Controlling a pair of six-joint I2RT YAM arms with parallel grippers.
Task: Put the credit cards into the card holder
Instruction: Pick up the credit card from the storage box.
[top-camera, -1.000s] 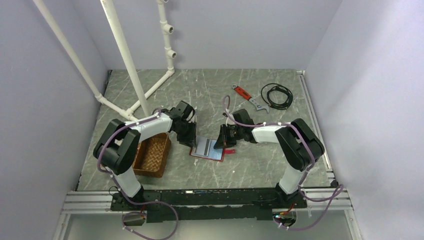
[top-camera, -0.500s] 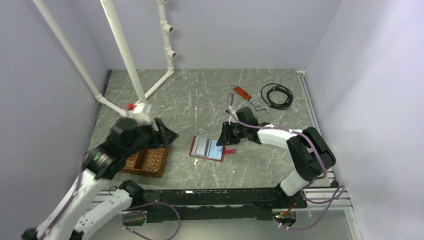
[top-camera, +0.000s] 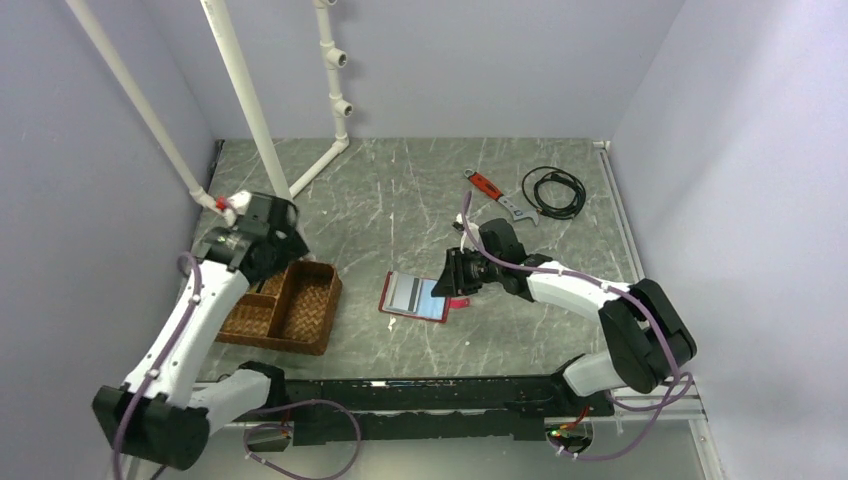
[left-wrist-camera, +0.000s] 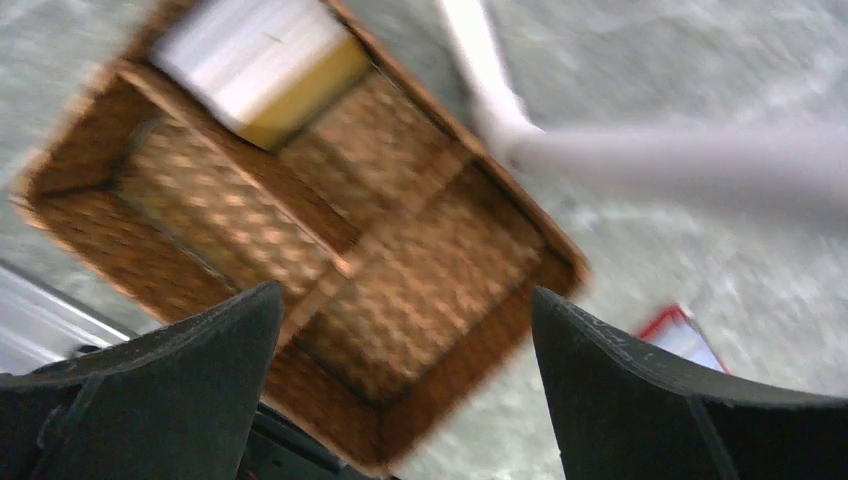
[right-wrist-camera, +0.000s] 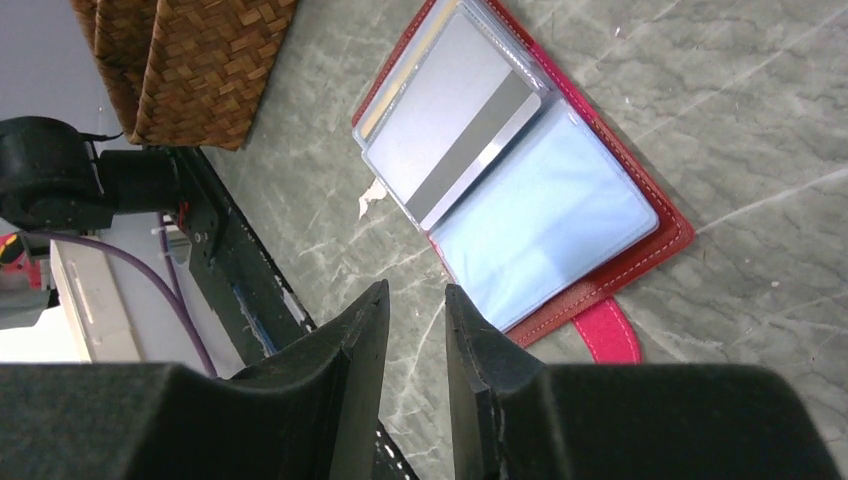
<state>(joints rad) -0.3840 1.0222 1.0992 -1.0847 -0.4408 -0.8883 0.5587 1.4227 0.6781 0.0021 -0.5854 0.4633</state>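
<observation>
red card holder (right-wrist-camera: 625, 258) lies open flat on the marbled table (top-camera: 400, 190), its clear sleeves holding a grey striped card (right-wrist-camera: 450, 120) and a light blue card (right-wrist-camera: 540, 220). right gripper (right-wrist-camera: 415, 295) is just beside it, fingers narrowly apart, pinching nothing. divided woven wicker tray (left-wrist-camera: 480, 390): one compartment holds a white card (left-wrist-camera: 235, 60) over a yellow card (left-wrist-camera: 315, 100), blurry. left gripper (left-wrist-camera: 405, 300) is above it, spread wide, empty.

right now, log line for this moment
left claw open over wicker tray | right claw open, empty, by card holder | holder unfolded, cards in sleeves
</observation>
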